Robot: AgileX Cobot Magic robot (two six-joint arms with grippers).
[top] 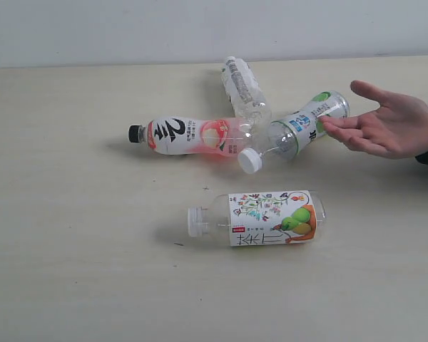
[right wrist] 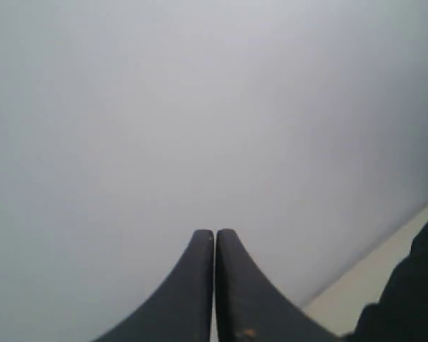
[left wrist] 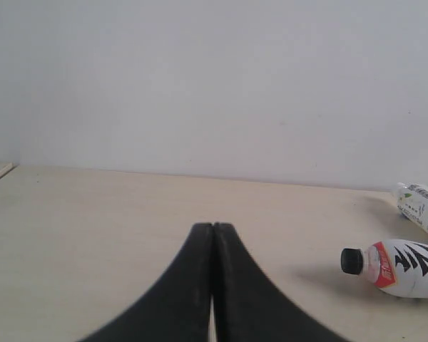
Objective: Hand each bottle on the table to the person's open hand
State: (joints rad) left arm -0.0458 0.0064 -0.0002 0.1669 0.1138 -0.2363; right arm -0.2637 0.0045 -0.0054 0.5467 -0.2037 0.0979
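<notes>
Beige table (top: pixel 71 285): four bottles (top: pixel 271 217) (all sideways), one open hand (top: pixel 394 128)

I see a matt, pale wood-grain table (top: pixel 64 271). The pear-label bottle (top: pixel 271 217) and black-capped bottle (top: pixel 189 136) are clear plastic — glossy, with smooth printed wraps. Left gripper (left wrist: pixel 212 228) and right gripper (right wrist: pixel 215 234) look matt black, smooth.

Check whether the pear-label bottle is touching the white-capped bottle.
Apart. The exterior view shows a strip of bare table between the pear-label bottle and the white-capped bottle.
</notes>
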